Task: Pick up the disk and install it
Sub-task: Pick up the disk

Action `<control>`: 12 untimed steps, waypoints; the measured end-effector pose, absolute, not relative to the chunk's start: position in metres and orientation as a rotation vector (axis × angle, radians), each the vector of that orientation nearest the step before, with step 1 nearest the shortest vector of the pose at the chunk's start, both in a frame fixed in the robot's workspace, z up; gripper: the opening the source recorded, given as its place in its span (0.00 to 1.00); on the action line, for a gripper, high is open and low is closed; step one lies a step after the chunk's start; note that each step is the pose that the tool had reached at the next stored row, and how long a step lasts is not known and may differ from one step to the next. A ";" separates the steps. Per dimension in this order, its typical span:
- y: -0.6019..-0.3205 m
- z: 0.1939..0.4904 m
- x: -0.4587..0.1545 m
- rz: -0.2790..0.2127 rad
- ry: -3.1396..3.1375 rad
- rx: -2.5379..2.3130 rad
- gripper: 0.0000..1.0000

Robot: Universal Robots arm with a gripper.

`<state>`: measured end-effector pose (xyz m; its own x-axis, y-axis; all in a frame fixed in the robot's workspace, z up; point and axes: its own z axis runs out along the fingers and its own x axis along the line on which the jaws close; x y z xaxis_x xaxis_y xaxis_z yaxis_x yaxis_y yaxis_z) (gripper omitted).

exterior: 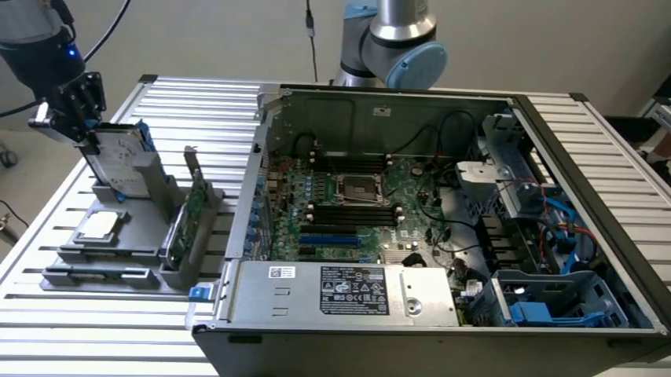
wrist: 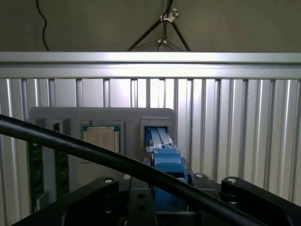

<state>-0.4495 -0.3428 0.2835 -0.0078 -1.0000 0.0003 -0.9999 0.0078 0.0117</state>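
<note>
At the exterior view's far left you have the gripper (exterior: 86,129) set down over the top edge of the disk (exterior: 118,161); whether it has clamped on that edge I cannot tell. The disk stands on edge in a slot of the grey holder (exterior: 105,255) on the slatted table (exterior: 84,330), outside the computer case. Its long axis runs close to vertical, the top leaning a little toward the exterior view's left. Its broad silver-grey face is turned toward the camera, its lower end seated in the slot. The face is flat metal with a paler patch that may be the label, though no print can be read. A blue carrier (exterior: 144,145) frames the edge toward the exterior view's right. In the wrist view you look along that carrier (wrist: 164,157), which sits directly ahead of the wrist, crossed by a black cable (wrist: 70,146). Just beside the disk on the same holder, a small square chip (exterior: 97,226) lies flat. Next to it a green circuit card (exterior: 185,224) stands upright. Further right, the open computer case (exterior: 587,126) lies on its side, showing the motherboard (exterior: 346,196). The power supply (exterior: 346,290) sits along its near edge. At its lower right corner there is a blue drive bay (exterior: 551,308), well apart from the disk.
</note>
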 end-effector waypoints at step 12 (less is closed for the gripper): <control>-0.344 0.284 -0.449 -0.013 -2.229 2.202 0.33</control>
